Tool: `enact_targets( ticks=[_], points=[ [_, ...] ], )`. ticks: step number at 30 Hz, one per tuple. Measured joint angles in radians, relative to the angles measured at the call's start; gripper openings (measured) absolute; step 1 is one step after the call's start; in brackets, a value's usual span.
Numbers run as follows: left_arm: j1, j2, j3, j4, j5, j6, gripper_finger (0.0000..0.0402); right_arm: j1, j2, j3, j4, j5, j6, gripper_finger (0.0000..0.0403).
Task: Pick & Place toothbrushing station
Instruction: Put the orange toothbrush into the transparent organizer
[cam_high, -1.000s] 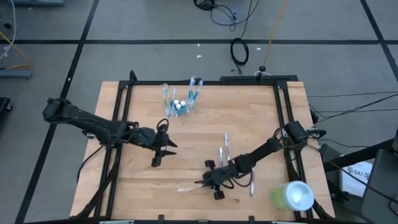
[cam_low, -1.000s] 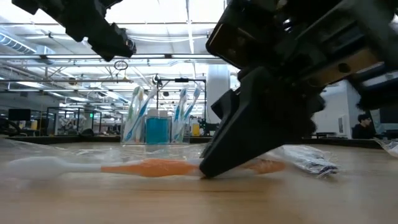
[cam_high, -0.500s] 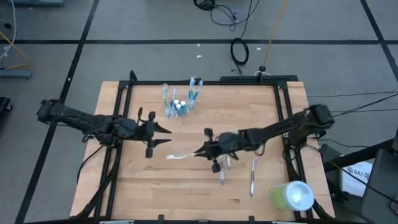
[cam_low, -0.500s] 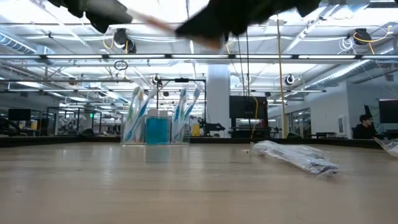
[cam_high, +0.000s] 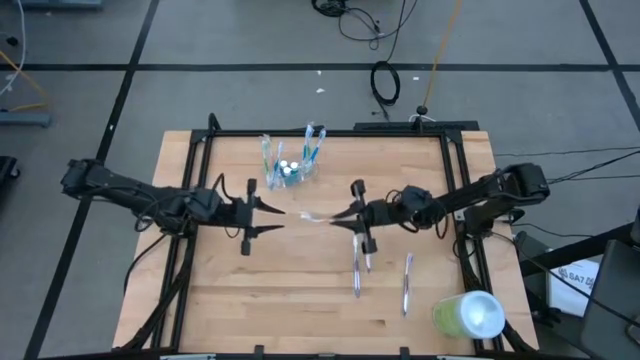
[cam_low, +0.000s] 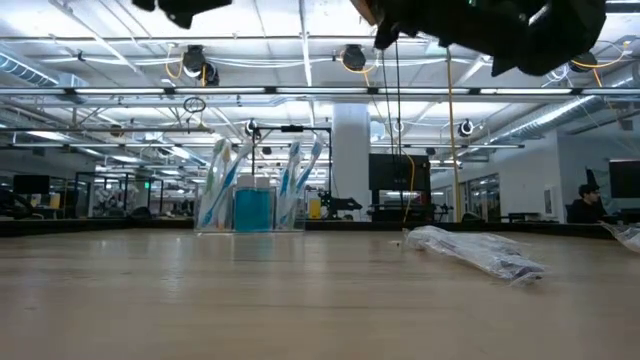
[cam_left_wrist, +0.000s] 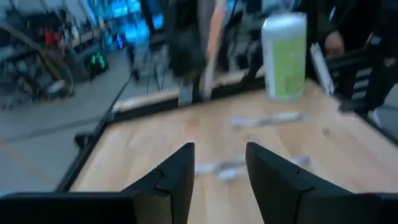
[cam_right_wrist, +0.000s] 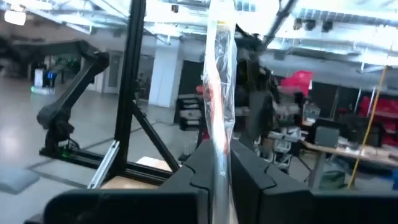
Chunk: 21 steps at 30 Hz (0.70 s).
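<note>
Your right gripper (cam_high: 352, 214), clamped on the wrapped toothbrush (cam_high: 322, 216), holds it above mid-table, long axis running nine-to-three; the cup (cam_high: 290, 170) lies at eleven o'clock. Left gripper (cam_high: 270, 218) waits, fingers apart.

A lime-green cylinder (cam_high: 467, 313) with a white end is standing on the wooden worktop (cam_high: 300, 280) at its near right corner. Black cables (cam_high: 384, 82) are coiling on the grey floor beyond the far edge. A person (cam_low: 583, 203) is sitting far back in the room.
</note>
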<state>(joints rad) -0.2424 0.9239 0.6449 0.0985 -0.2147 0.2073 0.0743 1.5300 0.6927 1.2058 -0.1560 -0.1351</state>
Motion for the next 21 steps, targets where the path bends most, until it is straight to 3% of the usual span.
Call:
enact_targets(
  ticks=[9, 21],
  points=[
    [0.022, 0.185, 0.000, 0.399, 0.019, 0.051, 0.0152, -0.029, 0.041, 0.004, 0.019, -0.006, 0.067, 0.0025],
    [0.121, 0.336, 0.000, 0.702, 0.251, -0.106, 0.0152, -0.029, 0.041, 0.005, 0.018, 0.001, 0.068, 0.0026]
  ],
)
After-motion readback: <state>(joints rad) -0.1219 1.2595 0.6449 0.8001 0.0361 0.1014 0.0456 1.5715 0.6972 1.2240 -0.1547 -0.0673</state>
